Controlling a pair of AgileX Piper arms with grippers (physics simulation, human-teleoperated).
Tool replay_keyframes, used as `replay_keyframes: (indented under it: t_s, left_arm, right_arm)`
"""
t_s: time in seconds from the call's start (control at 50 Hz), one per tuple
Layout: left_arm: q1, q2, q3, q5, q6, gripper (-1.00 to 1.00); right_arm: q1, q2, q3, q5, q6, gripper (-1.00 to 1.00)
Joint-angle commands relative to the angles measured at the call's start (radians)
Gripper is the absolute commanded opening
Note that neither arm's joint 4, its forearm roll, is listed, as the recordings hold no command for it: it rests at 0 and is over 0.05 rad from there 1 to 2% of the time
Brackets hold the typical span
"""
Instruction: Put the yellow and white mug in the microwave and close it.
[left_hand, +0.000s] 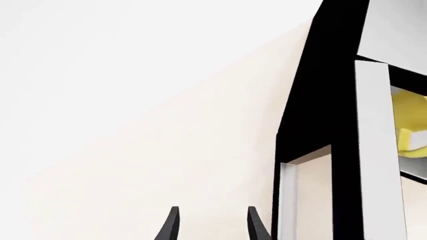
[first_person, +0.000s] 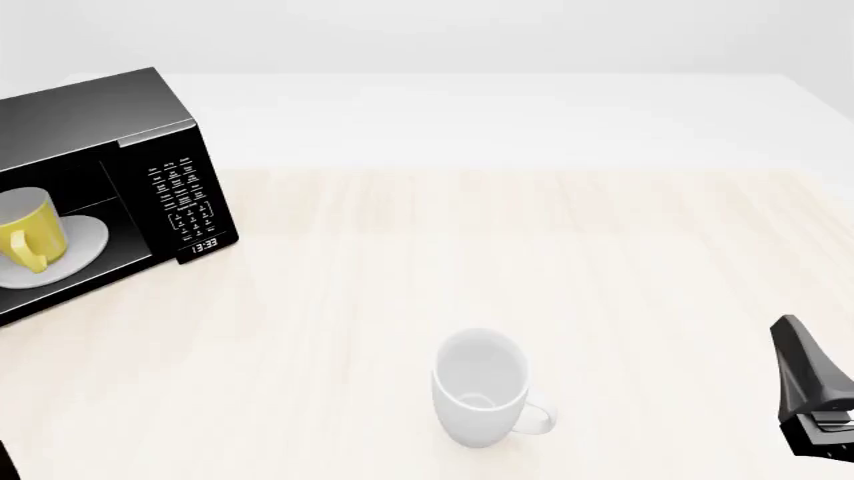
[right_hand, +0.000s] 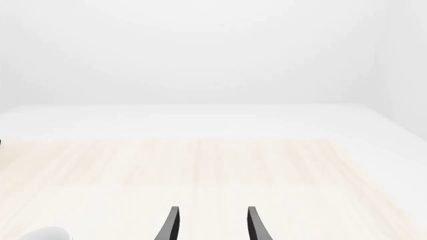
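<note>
Both my grippers hold nothing. Left gripper (left_hand: 212, 227), fingers parted, sits just beside the microwave (first_person: 94, 120). Inside on its plate stands the yellow and white mug (first_person: 30, 232). Right gripper (right_hand: 212, 227), also parted, is far off, so closing the door suits my left.

A white mug (first_person: 481, 400) stands upright on the pale wooden table (first_person: 561, 260), toward the near edge and a little right of the middle — its handle points to the right, and its inside is white and shows nothing in it. It stands alone, well apart from anything else. In the right wrist view only a sliver of its rim (right_hand: 41, 234) shows — at the picture's edge.
</note>
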Motion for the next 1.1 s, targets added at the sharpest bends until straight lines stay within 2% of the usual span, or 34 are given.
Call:
replay_keyframes:
  t_s: [0.02, 0.74, 1.1]
  left_arm:
    - [-0.047, 0.003, 0.008, -0.001, -0.01, 1.0]
    - [-0.117, -0.027, 0.016, -0.038, -0.012, 1.0]
    - [-0.187, -0.017, 0.022, -0.068, -0.032, 1.0]
  right_arm:
    - [0.0, 0.0, 0.0, 0.0, 0.0, 1.0]
    - [0.0, 0.0, 0.0, 0.0, 0.0, 1.0]
    - [0.0, 0.0, 0.0, 0.0, 0.0, 1.0]
